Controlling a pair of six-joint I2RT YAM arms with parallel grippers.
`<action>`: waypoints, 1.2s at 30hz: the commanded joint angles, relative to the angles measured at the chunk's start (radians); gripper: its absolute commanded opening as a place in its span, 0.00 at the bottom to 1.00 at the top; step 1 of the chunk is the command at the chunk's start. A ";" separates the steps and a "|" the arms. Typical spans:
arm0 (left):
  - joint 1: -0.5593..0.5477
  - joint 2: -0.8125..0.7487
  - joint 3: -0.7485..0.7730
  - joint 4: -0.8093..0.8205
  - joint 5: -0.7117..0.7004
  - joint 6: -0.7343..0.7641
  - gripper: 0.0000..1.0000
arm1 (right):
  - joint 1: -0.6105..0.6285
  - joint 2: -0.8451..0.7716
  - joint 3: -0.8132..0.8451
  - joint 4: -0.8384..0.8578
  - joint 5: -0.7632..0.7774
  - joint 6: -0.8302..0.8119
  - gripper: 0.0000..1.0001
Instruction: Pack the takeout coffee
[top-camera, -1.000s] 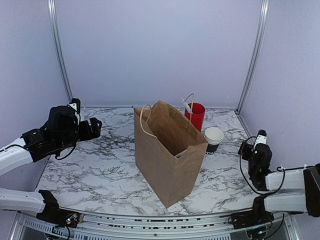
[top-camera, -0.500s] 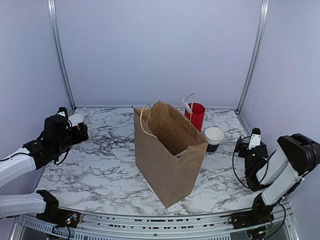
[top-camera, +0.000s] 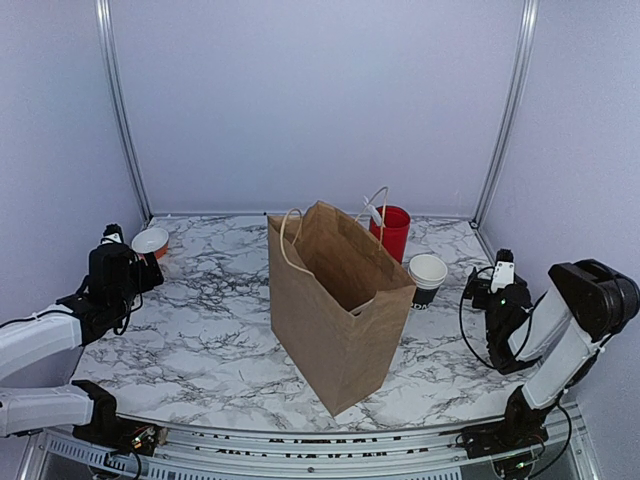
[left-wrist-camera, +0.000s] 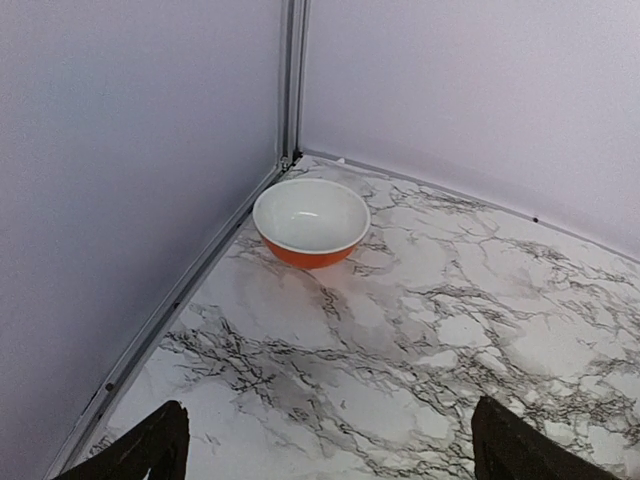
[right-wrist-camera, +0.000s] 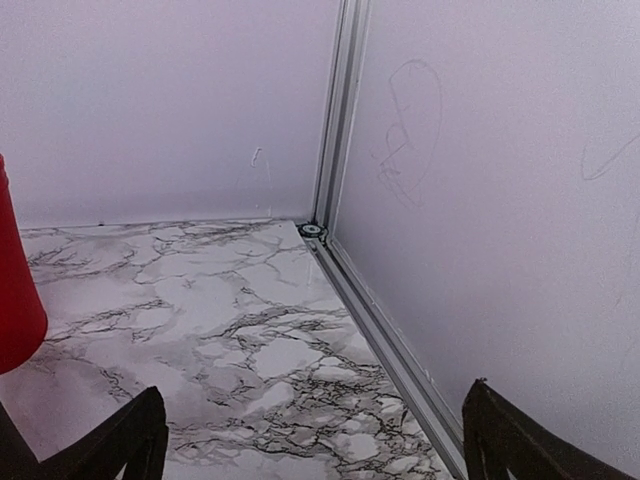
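Centrally on the white, black-veined marble worktop (top-camera: 200, 340) stands an open brown paper bag (top-camera: 335, 320) with twine handles, upright, its mouth facing up. Just behind its right rear corner is a tall red plastic cup (top-camera: 393, 232) holding white utensils (top-camera: 372, 212). Just right of the bag, near that red cup, stands a lidless black paper cup (top-camera: 427, 275) with a white rim. The small lidded black paper coffee cup shows in no view; whether it sits inside the bag cannot be told, since the bag's bottom is hidden. The left end effector (left-wrist-camera: 330, 445) is at the far left, fingers spread wide and holding nothing, pointed at a round orange bowl (left-wrist-camera: 311, 222), white inside, in the back left corner. The right end effector (right-wrist-camera: 315, 435) is at the right edge, fingers likewise wide apart and empty, facing the back right corner.
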 joint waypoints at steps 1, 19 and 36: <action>0.058 0.011 -0.071 0.161 -0.102 0.084 0.99 | -0.001 0.002 0.037 0.036 0.013 -0.002 1.00; 0.189 0.241 -0.276 0.765 -0.074 0.197 0.99 | -0.005 -0.001 0.040 0.024 0.007 0.004 1.00; 0.229 0.532 -0.277 1.151 0.212 0.331 0.99 | -0.006 -0.002 0.039 0.024 0.007 0.004 1.00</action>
